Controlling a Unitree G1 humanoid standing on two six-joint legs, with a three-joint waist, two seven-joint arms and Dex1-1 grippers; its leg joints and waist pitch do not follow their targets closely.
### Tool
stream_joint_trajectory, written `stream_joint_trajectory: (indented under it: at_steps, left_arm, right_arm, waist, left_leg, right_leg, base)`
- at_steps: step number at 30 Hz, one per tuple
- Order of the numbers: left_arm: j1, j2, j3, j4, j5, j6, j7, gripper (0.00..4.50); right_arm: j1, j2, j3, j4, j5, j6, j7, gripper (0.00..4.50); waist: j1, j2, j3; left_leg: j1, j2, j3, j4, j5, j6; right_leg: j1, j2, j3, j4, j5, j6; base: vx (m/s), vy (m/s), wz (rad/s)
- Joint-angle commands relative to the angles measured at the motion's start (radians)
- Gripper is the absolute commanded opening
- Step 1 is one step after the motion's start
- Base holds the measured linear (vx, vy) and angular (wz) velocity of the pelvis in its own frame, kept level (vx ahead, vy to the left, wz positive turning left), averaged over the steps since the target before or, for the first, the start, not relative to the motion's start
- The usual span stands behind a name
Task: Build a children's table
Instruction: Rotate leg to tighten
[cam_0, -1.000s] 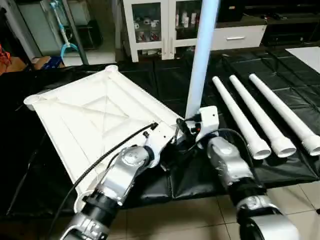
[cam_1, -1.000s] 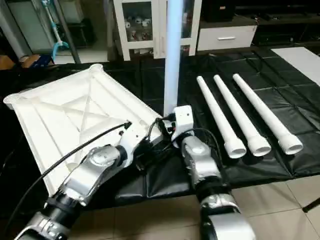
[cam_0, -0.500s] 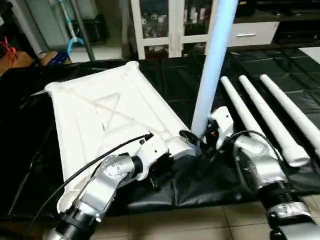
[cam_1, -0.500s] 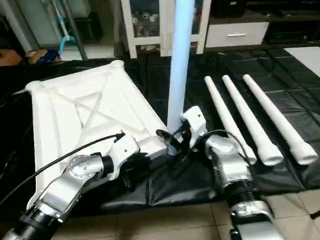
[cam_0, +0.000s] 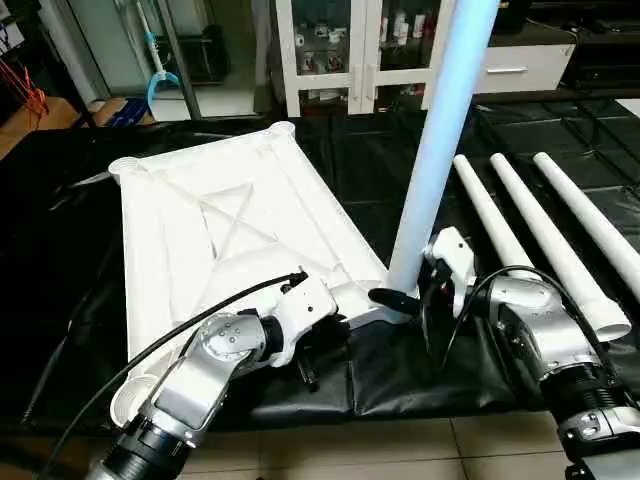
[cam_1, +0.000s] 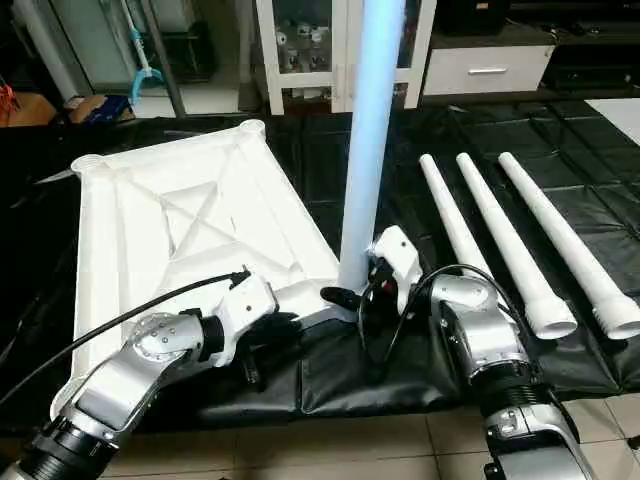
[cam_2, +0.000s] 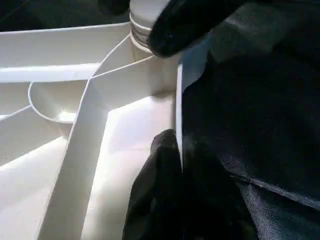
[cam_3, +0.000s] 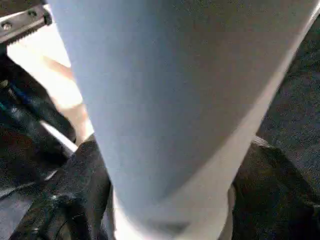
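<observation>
The white tabletop (cam_0: 220, 220) lies underside up on the black mat, ribs and round corner sockets showing. One white leg (cam_0: 440, 140) stands upright in the near right corner socket. My right gripper (cam_0: 405, 295) is shut around that leg's base, a black finger (cam_3: 80, 190) on each side of it. My left gripper (cam_0: 330, 325) is shut on the tabletop's near rim (cam_2: 180, 100), just left of that socket, one finger (cam_2: 160, 170) inside the rim and the other outside. Three more legs (cam_0: 545, 235) lie side by side on the mat to the right.
A white glass-door cabinet (cam_0: 340, 50) and a low drawer unit (cam_0: 520, 65) stand behind the mat (cam_0: 420, 370). Tiled floor (cam_0: 400, 450) runs along the near edge. A blue-handled tool (cam_0: 160, 70) leans at the back left.
The camera has moved, so the whole scene has shifted. My right wrist has turned about the leg's base, and a black finger now shows left of it. The left gripper stays on the rim.
</observation>
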Motion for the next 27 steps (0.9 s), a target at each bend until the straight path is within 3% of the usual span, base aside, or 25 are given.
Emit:
stream_joint_trajectory:
  at_steps: [1,5,11,14,15,17,19,22,27]
  left_arm:
    - [0.028,0.015,-0.051,0.022,0.004,0.024,-0.04,0.0]
    - [0.022,0.014,-0.056,0.025,0.007,0.028,-0.046,0.0]
    - [0.004,0.005,-0.059,0.041,0.011,0.039,-0.042,0.0]
    - [-0.006,-0.005,-0.059,0.051,0.012,0.053,-0.032,0.0]
    - [-0.017,-0.021,-0.059,0.064,0.02,0.067,-0.012,0.0]
    - [-0.05,-0.072,-0.046,0.112,0.038,0.101,0.059,0.0]
    - [-0.085,-0.131,-0.016,0.174,0.055,0.133,0.156,0.0]
    - [-0.128,-0.197,0.038,0.249,0.055,0.144,0.266,0.0]
    - [-0.168,-0.221,0.053,0.3,0.061,0.114,0.303,0.0]
  right_arm:
    - [-0.011,-0.002,-0.003,0.028,-0.012,0.008,-0.019,3.29]
    - [-0.028,0.011,-0.014,0.056,-0.01,0.005,-0.042,2.96]
    - [-0.038,0.063,-0.049,0.098,-0.005,0.01,-0.152,2.73]
    - [-0.037,0.123,-0.072,0.125,-0.007,0.014,-0.274,2.72]
    - [-0.041,0.16,-0.079,0.147,-0.024,0.009,-0.374,2.72]
    - [-0.056,0.227,-0.087,0.192,-0.062,0.01,-0.571,2.72]
    - [-0.067,0.286,-0.1,0.221,-0.069,0.027,-0.698,2.72]
    - [-0.081,0.351,-0.101,0.235,-0.08,0.024,-0.798,2.72]
    - [-0.095,0.418,-0.058,0.222,-0.107,-0.013,-0.791,2.72]
  waist:
    - [-0.004,-0.025,-0.056]
    - [-0.004,-0.023,-0.054]
    - [-0.015,-0.027,-0.048]
    - [-0.03,-0.021,-0.046]
    - [-0.039,-0.022,-0.045]
    - [-0.055,-0.022,-0.042]
    - [-0.067,-0.018,-0.041]
    - [-0.075,-0.02,-0.037]
    - [-0.075,-0.017,-0.04]
  left_leg:
    - [0.024,0.079,-0.035,-0.08,-0.228,0.076]
    - [0.024,0.08,-0.035,-0.08,-0.232,0.081]
    - [0.027,0.078,-0.04,-0.089,-0.336,0.023]
    - [0.027,0.075,-0.044,-0.093,-0.39,-0.006]
    - [0.021,0.074,-0.047,-0.096,-0.402,-0.019]
    - [0.022,0.072,-0.051,-0.1,-0.45,-0.044]
    - [0.032,0.067,-0.054,-0.097,-0.513,-0.069]
    - [0.046,0.062,-0.058,-0.091,-0.599,-0.07]
    - [0.039,0.066,-0.063,-0.105,-0.633,-0.072]
  right_leg:
    - [0.022,-0.047,0.016,-0.053,-0.182,-0.228]
    - [0.021,-0.047,0.015,-0.053,-0.193,-0.235]
    - [0.013,-0.048,0.018,-0.062,-0.323,-0.2]
    - [0.008,-0.047,0.018,-0.064,-0.351,-0.188]
    - [0.009,-0.047,0.017,-0.063,-0.366,-0.18]
    - [0.004,-0.046,0.014,-0.067,-0.409,-0.167]
    - [-0.006,-0.046,0.013,-0.077,-0.482,-0.145]
    - [-0.021,-0.044,0.005,-0.1,-0.594,-0.094]
    - [-0.017,-0.04,0.002,-0.097,-0.521,-0.083]
  base:
    - [0.0,0.0,0.0]
    - [0.0,0.0,0.0]
    - [0.0,0.0,0.0]
    - [0.0,0.0,0.0]
    - [0.0,0.0,0.0]
    - [0.0,0.0,0.0]
    - [-0.026,0.002,-0.02]
    - [-0.07,0.007,0.0]
    - [0.0,0.0,0.0]
